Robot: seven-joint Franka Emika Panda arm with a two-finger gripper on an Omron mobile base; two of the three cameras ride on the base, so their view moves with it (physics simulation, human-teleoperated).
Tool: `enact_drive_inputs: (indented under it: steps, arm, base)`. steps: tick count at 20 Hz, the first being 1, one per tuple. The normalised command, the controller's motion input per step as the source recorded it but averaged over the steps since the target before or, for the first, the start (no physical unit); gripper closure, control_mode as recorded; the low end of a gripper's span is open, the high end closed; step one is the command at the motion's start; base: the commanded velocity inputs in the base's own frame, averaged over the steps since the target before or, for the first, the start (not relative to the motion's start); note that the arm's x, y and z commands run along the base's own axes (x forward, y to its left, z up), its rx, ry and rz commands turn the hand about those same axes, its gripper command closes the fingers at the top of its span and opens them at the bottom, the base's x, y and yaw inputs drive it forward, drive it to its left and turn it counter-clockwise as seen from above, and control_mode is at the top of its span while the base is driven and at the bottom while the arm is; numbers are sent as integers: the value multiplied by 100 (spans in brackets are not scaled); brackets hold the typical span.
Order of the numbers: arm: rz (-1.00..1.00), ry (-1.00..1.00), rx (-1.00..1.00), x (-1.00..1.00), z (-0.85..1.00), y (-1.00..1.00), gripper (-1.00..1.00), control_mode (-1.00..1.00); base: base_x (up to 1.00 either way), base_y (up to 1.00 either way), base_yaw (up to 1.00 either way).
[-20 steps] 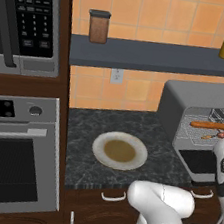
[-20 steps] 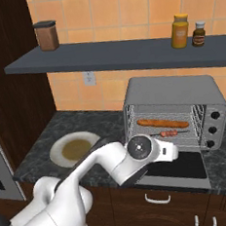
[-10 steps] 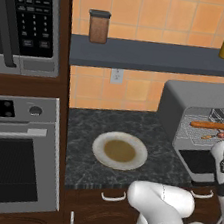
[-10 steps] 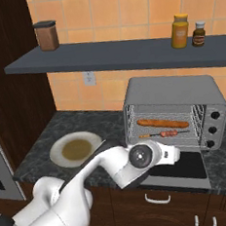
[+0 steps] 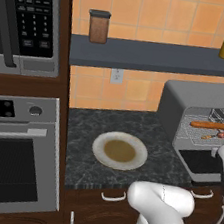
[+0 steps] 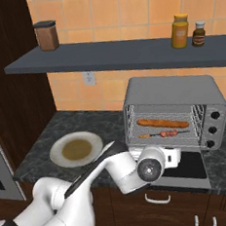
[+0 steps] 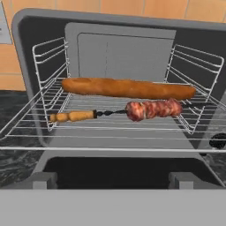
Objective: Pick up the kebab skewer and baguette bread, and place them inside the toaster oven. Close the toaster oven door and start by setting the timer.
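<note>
Lying side by side on the wire rack [image 7: 110,126] inside the toaster oven [image 6: 174,95], the baguette bread [image 7: 128,88] sits toward the back and the kebab skewer [image 7: 118,112] just in front of it, nearer the opening, the two close but apart. The skewer's meat pieces bunch at the right end of the stick in the hand view. The toaster oven door [image 6: 188,165] hangs fully down, flat over the edge of the dark speckled desk [image 5: 89,126]. The gripper hovers low in front of the open oven, just above the lowered door, its jaws spread wide and holding nothing. An empty-looking plate [image 5: 120,150] with a brownish centre rests on the desk, well to the left of the oven.
</note>
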Motion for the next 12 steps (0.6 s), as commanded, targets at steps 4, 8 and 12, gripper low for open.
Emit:
enact_drive_inputs:
  steps: [4,8,12]
  arm:
    - [0,0,0,28,1,-7,-100,-100]
    - [0,0,0,20,6,-3,-100,-100]
    - [0,0,0,26,0,0,-100,-100]
  base:
    - [0,0,0]
    - [0,0,0]
    - [0,0,0]
